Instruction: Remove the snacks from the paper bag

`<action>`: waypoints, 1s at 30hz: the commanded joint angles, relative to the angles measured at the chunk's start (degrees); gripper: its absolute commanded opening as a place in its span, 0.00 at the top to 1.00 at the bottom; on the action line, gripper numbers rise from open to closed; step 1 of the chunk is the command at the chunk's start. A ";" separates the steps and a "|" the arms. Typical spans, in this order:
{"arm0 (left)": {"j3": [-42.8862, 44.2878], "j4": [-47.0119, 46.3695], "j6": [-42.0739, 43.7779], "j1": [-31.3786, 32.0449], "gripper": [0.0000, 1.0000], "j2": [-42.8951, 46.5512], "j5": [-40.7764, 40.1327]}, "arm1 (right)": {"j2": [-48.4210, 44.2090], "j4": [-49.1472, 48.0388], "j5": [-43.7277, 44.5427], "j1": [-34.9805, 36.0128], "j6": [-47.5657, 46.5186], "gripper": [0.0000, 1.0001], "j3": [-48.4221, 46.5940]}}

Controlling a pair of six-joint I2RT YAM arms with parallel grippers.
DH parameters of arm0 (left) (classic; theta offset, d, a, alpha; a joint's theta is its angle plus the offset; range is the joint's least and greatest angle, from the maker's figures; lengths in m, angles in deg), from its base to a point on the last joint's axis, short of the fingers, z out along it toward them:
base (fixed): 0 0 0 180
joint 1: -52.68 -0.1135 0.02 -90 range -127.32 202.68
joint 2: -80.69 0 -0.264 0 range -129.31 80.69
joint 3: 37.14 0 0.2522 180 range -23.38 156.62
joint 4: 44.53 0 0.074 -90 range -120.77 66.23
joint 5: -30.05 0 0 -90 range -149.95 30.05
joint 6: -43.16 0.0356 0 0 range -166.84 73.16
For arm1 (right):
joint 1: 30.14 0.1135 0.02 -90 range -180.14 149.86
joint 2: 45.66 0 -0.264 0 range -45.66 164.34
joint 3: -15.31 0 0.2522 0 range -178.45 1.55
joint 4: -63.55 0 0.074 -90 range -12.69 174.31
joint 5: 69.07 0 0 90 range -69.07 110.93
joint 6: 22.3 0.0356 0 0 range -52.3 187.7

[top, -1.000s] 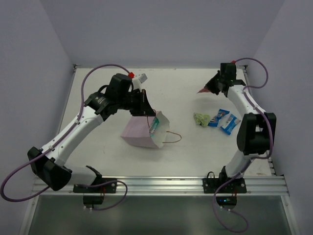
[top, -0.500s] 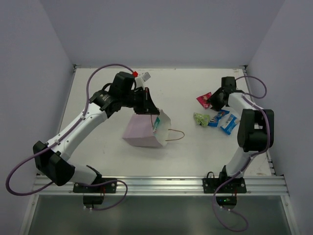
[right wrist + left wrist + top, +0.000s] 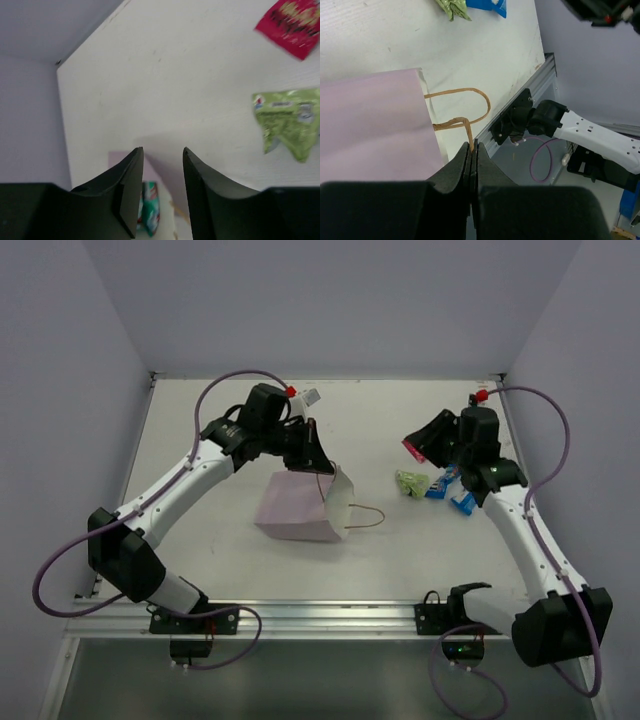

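Observation:
The pale lilac paper bag [image 3: 292, 508] is tilted on the table with its mouth to the right. My left gripper [image 3: 312, 455] is shut on one brown cord handle [image 3: 469, 131] at the bag's top; the other handle [image 3: 362, 518] lies on the table. My right gripper [image 3: 425, 437] is open and empty, hovering right of the bag and facing it. A teal packet [image 3: 151, 212] shows inside the bag [image 3: 161, 172]. Out on the table lie a red-pink packet [image 3: 409, 448], a light green packet [image 3: 410, 483] and two blue packets [image 3: 438, 486].
The metal rail [image 3: 330, 618] runs along the near table edge. Lilac walls enclose the left, back and right sides. My right arm [image 3: 520, 520] crosses over the blue packets at the right.
The right gripper has left the red-pink packet on the table beside the other packets and has swung toward the bag, open. The left gripper has shifted slightly right, still holding the handle.

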State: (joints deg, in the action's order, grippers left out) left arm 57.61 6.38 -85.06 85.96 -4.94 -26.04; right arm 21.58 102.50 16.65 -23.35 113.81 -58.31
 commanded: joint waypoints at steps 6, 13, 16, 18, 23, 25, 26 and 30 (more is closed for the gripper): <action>4.61 -1.91 4.38 -0.93 1.00 -2.44 0.72 | -2.47 -15.86 -13.13 13.84 10.57 0.69 11.77; 6.11 2.05 6.13 -1.55 1.00 -2.79 0.98 | 2.62 -21.32 -13.83 21.50 14.10 0.69 11.43; 6.37 2.67 6.05 -1.81 1.00 -2.71 1.59 | 5.25 -22.72 -12.95 25.29 16.02 0.69 10.46; 7.16 3.89 6.49 -1.99 1.00 -3.06 1.34 | 5.88 -24.83 -12.00 27.91 16.91 0.68 10.90; 7.87 5.30 6.49 -2.51 1.00 -2.97 1.51 | 9.21 -25.01 -9.00 31.27 17.44 0.65 9.58; 8.31 6.18 6.66 -2.69 1.00 -2.97 1.25 | 10.18 -26.42 -7.60 32.41 17.26 0.65 9.15; 8.48 6.36 6.66 -2.78 1.00 -2.97 1.16 | 10.88 -26.51 -6.98 32.67 17.26 0.62 9.14; 9.27 7.50 6.49 -2.95 1.00 -2.71 0.72 | 12.82 -27.04 -4.70 33.90 16.30 0.59 8.44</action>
State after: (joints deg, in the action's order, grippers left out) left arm 63.82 12.43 -80.12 83.62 -7.93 -25.95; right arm 33.19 78.48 8.41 9.76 130.29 -46.59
